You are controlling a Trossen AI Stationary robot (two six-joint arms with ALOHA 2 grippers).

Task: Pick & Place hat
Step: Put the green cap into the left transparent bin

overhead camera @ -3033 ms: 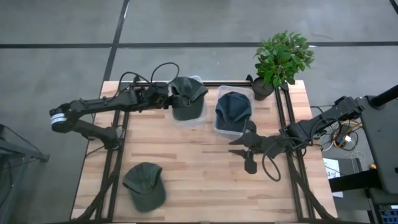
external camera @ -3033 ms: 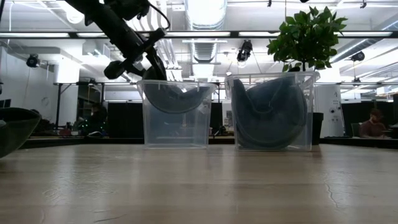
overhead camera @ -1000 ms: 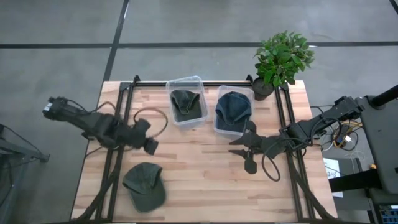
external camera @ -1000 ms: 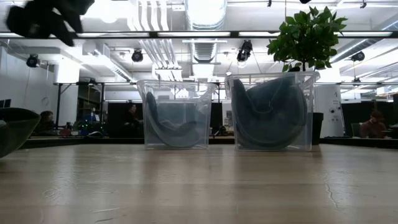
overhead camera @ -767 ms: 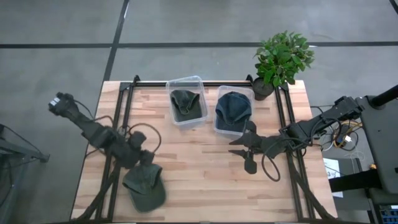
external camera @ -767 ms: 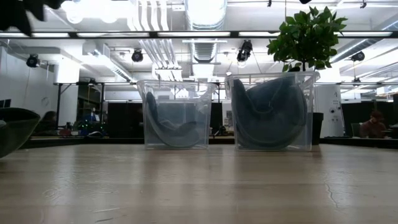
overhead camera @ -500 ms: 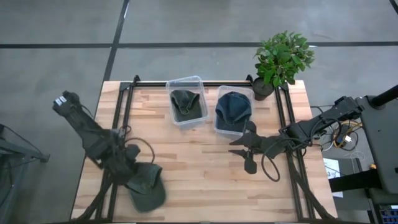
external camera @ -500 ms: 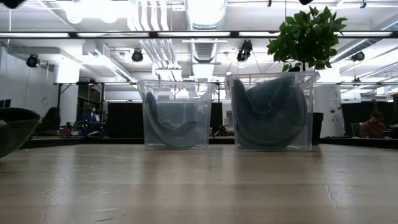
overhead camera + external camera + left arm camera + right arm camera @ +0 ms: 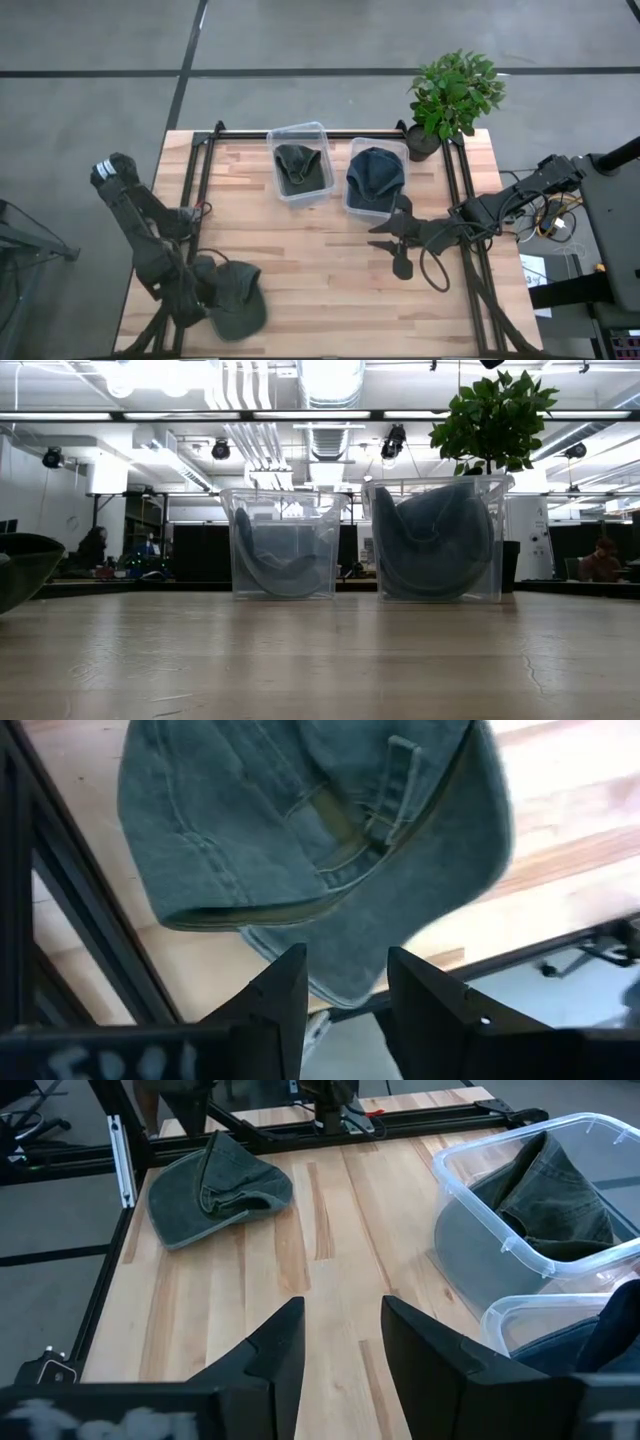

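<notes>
A green cap (image 9: 238,298) lies crown up on the table's near-left part; its edge shows in the low view (image 9: 22,565). My left gripper (image 9: 210,292) is open right over the cap's left side. In the left wrist view the cap (image 9: 300,820) fills the picture's upper middle, and its edge lies between my fingers (image 9: 345,982). I cannot tell whether they touch it. Another green cap (image 9: 300,165) sits in the left clear bin (image 9: 322,190). A dark blue cap (image 9: 376,172) sits in the right bin (image 9: 355,208). My right gripper (image 9: 386,246) waits open near the right bin.
A potted plant (image 9: 455,90) stands at the table's far right corner, behind the bins. Black frame rails (image 9: 195,190) run along the table's left, right and far sides. Bare wood (image 9: 310,270) lies between the loose cap and my right gripper. People show in the room beyond the table (image 9: 600,560).
My left arm has swung from the left bin toward the near edge and come down over the loose green cap, leaving the top of the low view. The cap has stayed where it was. My right arm has kept still.
</notes>
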